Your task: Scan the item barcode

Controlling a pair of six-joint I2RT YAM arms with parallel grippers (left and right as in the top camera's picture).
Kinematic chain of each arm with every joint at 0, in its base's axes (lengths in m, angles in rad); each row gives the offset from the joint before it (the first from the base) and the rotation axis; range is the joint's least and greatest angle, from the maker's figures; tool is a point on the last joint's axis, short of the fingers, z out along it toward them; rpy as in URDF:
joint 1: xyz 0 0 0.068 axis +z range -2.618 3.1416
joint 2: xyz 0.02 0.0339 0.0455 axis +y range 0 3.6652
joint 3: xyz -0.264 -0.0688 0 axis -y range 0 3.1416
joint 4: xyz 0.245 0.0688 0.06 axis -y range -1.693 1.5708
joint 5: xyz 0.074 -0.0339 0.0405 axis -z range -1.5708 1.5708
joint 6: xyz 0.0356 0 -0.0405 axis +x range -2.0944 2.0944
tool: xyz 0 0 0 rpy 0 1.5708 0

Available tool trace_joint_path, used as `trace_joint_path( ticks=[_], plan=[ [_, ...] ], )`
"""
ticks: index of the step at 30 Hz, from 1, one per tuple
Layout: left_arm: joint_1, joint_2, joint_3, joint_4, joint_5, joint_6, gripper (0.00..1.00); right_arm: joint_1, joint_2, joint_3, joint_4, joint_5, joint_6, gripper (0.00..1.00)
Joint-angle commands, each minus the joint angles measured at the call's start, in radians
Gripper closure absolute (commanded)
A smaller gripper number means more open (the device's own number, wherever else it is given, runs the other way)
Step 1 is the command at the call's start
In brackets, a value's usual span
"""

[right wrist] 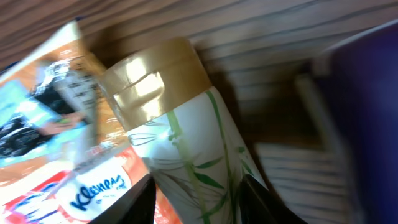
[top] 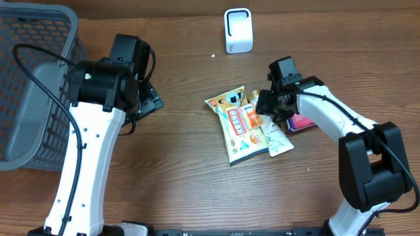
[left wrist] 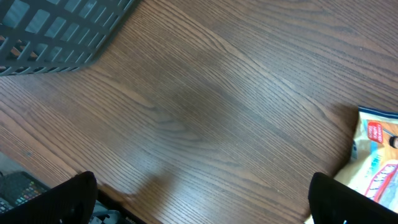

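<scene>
tube (right wrist: 186, 155) against snack packet (top: 237, 128); purple box (top: 303, 122) beside; scanner (top: 237, 29), basket (top: 39, 39) well apart

Left arm (top: 92, 164), right arm (top: 325, 111): white links, black joint housings, black cables (top: 80, 151).

Diffuse light, soft shadows on the wooden table (top: 177, 190). Right wrist view motion-blurred; glare on the gold cap (right wrist: 155, 74) of the bamboo-print tube (right wrist: 199, 168) between its fingers (right wrist: 140, 205). Left wrist view sharp.
</scene>
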Motion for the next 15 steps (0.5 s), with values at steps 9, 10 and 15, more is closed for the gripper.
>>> trace_joint_path(
  ticks=[9, 10, 15],
  plan=[
    [0.004, 0.0, 0.018, 0.002, -0.021, -0.01, 0.0, 0.138, 0.006, 0.015, 0.074, -0.263, 0.073, 0.53],
    [0.004, 0.0, 0.018, 0.002, -0.021, -0.01, 0.0, 0.148, 0.006, 0.015, 0.082, -0.263, 0.087, 0.52],
    [0.004, 0.0, 0.018, 0.002, -0.021, -0.01, 0.0, 0.175, 0.005, 0.035, 0.079, -0.246, 0.108, 0.51]
  ],
)
